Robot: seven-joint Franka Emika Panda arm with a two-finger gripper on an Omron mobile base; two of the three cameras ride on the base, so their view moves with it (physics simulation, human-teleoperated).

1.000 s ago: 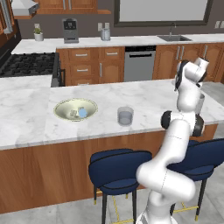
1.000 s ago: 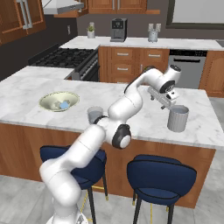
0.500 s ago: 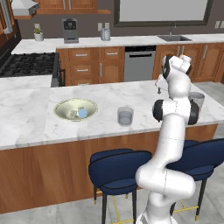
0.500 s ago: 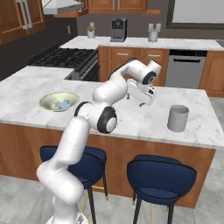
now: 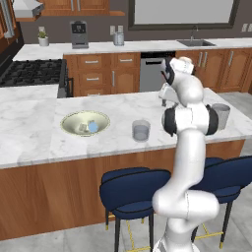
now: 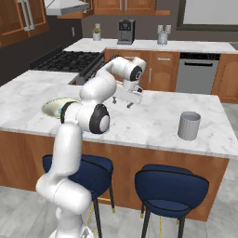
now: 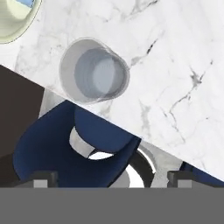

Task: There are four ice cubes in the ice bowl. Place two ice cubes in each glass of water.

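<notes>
Jaws released and empty, the gripper [image 6: 128,104] above the counter [image 5: 29,142] should centre over the ice bowl [image 5: 84,122] before descending on one ice cube [image 5: 93,127].

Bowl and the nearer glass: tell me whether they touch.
Apart. The left base view shows bare marble between the bowl and the glass.

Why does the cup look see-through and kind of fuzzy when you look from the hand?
Hand view: the glass of water is seen from above at a slant, its soft translucent walls showing the marble counter through them. Left base view: the same glass looks grey and a little blurry.
</notes>
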